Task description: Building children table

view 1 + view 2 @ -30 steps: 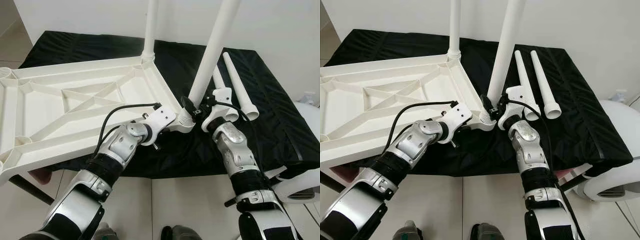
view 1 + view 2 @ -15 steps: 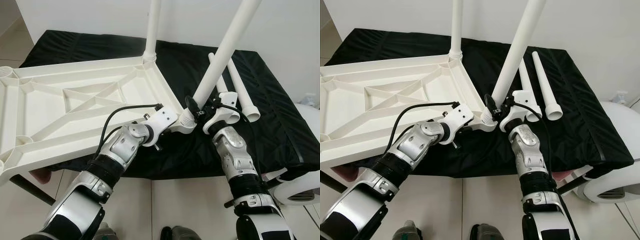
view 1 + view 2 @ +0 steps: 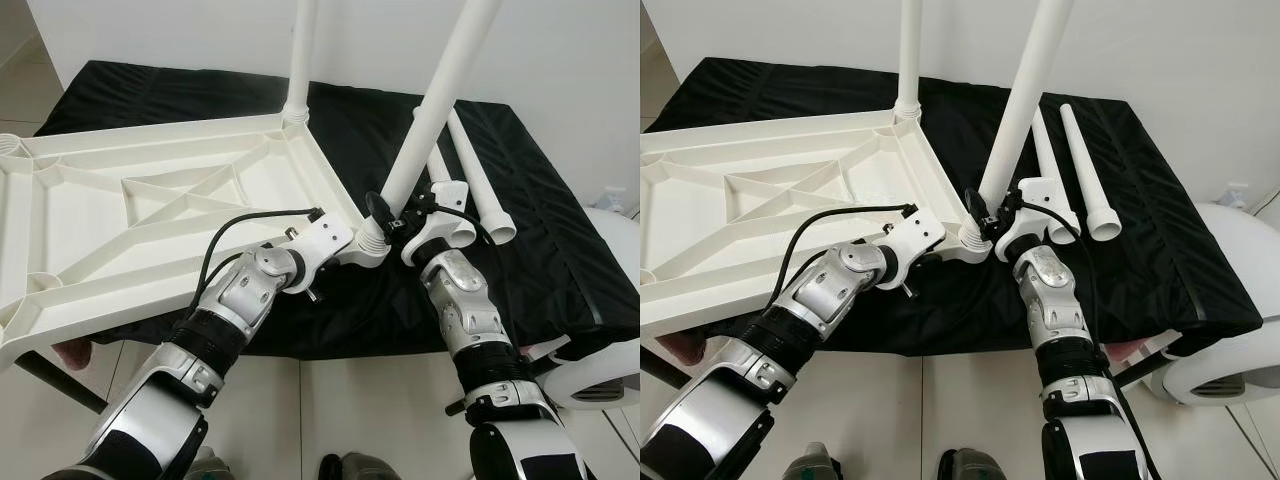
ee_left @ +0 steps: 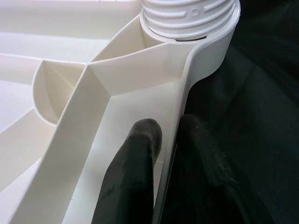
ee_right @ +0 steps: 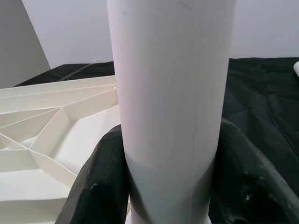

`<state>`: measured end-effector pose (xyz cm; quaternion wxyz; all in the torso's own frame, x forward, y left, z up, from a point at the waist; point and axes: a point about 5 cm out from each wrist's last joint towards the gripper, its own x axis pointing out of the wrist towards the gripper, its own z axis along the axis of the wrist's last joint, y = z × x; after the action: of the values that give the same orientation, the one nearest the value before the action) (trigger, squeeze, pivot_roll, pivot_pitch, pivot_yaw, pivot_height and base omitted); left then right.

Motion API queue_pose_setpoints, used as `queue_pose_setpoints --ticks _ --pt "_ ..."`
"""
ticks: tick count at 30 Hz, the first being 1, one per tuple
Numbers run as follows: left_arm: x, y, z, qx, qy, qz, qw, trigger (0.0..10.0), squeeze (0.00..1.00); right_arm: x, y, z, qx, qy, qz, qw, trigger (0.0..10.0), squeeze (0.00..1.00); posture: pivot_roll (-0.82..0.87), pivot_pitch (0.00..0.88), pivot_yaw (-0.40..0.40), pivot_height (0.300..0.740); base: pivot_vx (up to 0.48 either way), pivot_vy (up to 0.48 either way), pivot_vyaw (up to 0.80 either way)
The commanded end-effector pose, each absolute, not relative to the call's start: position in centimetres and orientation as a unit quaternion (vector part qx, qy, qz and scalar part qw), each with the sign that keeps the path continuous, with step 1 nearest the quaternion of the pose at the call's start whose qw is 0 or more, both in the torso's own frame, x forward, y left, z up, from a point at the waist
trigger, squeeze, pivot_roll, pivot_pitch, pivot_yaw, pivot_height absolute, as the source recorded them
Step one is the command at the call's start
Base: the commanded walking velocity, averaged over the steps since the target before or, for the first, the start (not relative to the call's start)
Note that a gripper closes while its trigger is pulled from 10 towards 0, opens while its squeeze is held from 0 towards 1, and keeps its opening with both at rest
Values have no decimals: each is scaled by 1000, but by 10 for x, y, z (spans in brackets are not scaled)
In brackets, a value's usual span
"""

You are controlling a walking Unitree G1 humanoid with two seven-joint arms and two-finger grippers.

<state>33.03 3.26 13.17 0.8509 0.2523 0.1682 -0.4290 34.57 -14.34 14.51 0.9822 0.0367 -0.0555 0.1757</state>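
The right gripper [image 5: 170, 182] clamps the leg [image 3: 432, 110], screwing it into the tabletop [image 3: 150, 215] corner. The left gripper [image 4: 170, 140] pinches the rim. Next: further twisting, probably.

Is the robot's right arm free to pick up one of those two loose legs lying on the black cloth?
Probably not yet. The right gripper is shut on the near leg standing in the tabletop corner. The loose legs lie just beyond it, with nothing between, so it would need to let go first.

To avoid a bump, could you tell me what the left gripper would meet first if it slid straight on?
Probably the threaded leg base in the tabletop's corner socket; the left gripper pinches the rim leading there.
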Motion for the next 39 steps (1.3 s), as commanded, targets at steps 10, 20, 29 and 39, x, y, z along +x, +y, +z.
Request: queue_pose_setpoints --ticks 10,20,29,39 --pt "327 28 140 264 149 -446 842 10000 0 327 -189 94 37 46 71 996 10000 0 42 14 -82 740 0 0 0" --pt "329 28 142 264 147 -443 844 10000 0 326 -181 98 6 26 101 995 10000 0 42 23 -83 740 0 0 0" --pt "330 30 143 264 147 -440 845 10000 0 325 -160 104 -25 10 164 986 10000 0 42 32 -86 740 0 0 0" --pt "330 31 144 263 146 -439 847 10000 0 320 -156 99 -30 17 184 982 10000 0 38 36 -86 740 0 0 0"
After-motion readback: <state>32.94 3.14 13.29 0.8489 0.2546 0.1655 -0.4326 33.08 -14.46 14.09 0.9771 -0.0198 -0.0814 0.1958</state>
